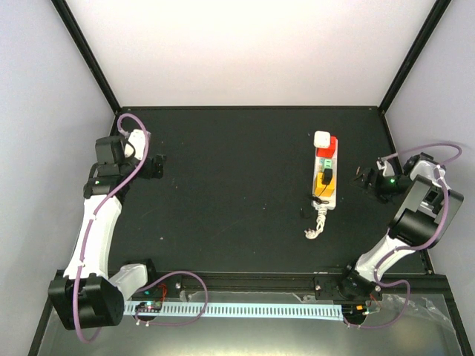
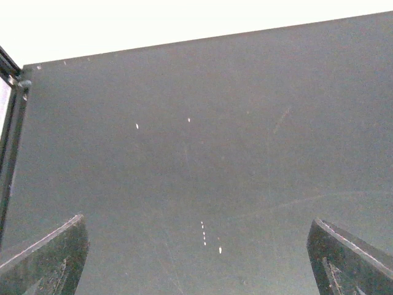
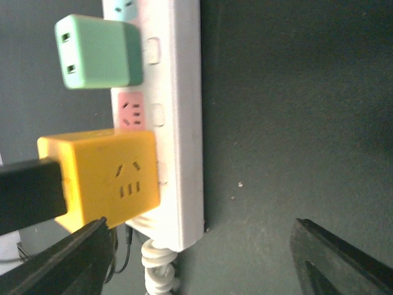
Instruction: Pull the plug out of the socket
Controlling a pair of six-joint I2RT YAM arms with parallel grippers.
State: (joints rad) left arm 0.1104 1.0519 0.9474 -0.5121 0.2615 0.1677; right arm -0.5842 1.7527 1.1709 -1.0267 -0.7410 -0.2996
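Note:
The socket [image 1: 333,180] is a long white power strip lying at the right middle of the black table. A green cube plug [image 1: 325,163], a yellow cube plug [image 1: 325,178] and a white cube [image 1: 322,139] sit on it. In the right wrist view the strip [image 3: 181,123] shows the green cube [image 3: 98,52], a pink outlet face [image 3: 131,112] and the yellow cube [image 3: 104,178], which has a black plug [image 3: 27,193] in its side. My right gripper [image 3: 202,264] is open just right of the strip's cord end, not touching it. My left gripper [image 2: 196,264] is open and empty over bare table.
The strip's coiled white cord stub [image 1: 315,226] lies toward the near edge, with a thin black wire [image 1: 308,211] beside it. Black frame posts stand at the table's back corners. In the top view my left gripper [image 1: 157,167] is far left and my right gripper [image 1: 361,179] is beside the strip.

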